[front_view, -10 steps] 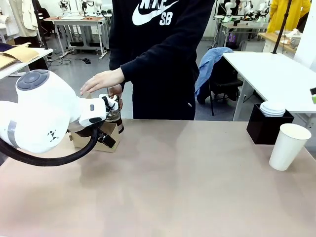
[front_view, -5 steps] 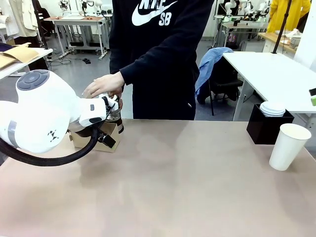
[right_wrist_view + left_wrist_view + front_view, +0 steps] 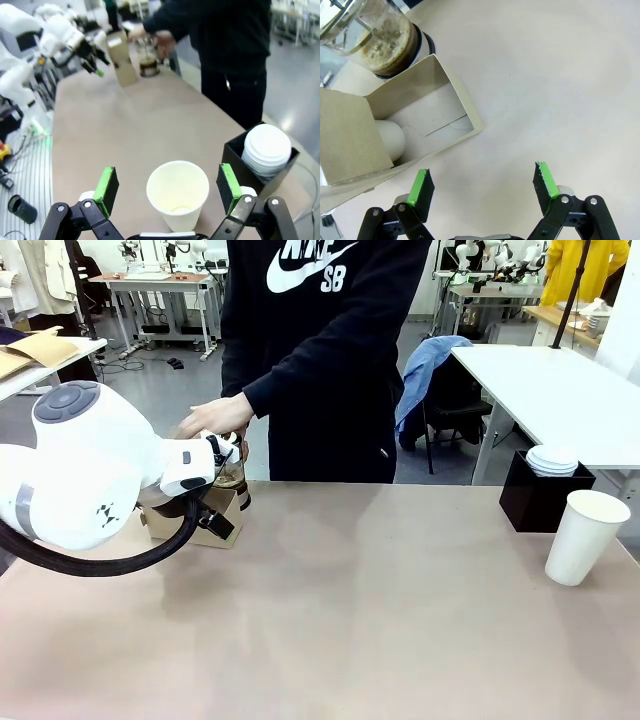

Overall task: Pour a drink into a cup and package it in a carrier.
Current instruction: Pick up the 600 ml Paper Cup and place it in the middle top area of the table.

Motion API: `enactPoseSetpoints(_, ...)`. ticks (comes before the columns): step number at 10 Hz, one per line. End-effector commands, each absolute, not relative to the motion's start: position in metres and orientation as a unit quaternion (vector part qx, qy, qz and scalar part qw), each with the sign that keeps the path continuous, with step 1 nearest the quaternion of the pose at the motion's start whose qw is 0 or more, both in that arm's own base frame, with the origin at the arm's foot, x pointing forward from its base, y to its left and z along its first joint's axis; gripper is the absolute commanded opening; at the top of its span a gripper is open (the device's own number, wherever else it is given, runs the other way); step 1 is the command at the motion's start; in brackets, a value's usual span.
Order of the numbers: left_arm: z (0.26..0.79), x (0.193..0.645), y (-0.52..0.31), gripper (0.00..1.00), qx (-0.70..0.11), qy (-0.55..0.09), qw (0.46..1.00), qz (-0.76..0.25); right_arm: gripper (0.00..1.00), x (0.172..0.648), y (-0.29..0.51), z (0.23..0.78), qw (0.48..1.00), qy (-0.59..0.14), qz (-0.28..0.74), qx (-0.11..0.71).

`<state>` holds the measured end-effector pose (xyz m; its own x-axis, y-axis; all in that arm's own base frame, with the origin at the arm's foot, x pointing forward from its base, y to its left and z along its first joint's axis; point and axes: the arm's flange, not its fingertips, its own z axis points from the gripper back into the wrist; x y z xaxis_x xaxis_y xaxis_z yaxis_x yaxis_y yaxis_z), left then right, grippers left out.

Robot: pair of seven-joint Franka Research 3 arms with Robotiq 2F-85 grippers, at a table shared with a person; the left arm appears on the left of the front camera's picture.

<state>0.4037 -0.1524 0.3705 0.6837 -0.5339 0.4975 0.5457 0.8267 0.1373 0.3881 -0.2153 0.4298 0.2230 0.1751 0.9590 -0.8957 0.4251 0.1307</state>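
Observation:
The glass press pot [image 3: 233, 476] holds the brown drink and stands at the table's far left, partly behind my left arm [image 3: 80, 470]. A person's hand [image 3: 214, 416] rests on its plunger. The brown cardboard carrier [image 3: 212, 531] sits just in front of it. In the left wrist view my left gripper [image 3: 483, 182] hangs open above the table beside the carrier [image 3: 420, 120], with the pot [image 3: 382, 40] beyond. The white paper cup [image 3: 585, 537] stands at the far right. My right gripper [image 3: 167, 184] is open and points toward the cup [image 3: 177, 192], which looks empty.
A black open-topped box [image 3: 540, 502] with a stack of white lids [image 3: 553, 458] stands behind the cup at the table's right edge. A person in a black hoodie stands at the far side. The broad tan tabletop [image 3: 360, 610] lies between the carrier and the cup.
The person's hand has come down from hovering over the pot onto its plunger. Only my right arm has moved and both grippers stay open.

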Motion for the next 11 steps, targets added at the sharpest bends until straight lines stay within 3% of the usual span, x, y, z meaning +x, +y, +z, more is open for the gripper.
enactPoseSetpoints(1, 0.37, 0.404, -0.152, 1.0, -0.012, -0.268, 0.918, -0.294, 1.0, 0.398, -0.25, 0.397, 0.638, -0.516, 0.393, 0.415)
enactPoseSetpoints(7, 0.37, 0.404, -0.152, 1.0, -0.012, -0.268, 0.918, -0.294, 1.0, 0.396, -0.27, 0.282, 0.632, -0.546, 0.376, 0.401)
enactPoseSetpoints(11, 0.37, 0.404, -0.152, 1.0, -0.012, -0.268, 0.918, -0.294, 1.0, 0.392, -0.272, 0.285, 0.637, -0.522, 0.373, 0.428)
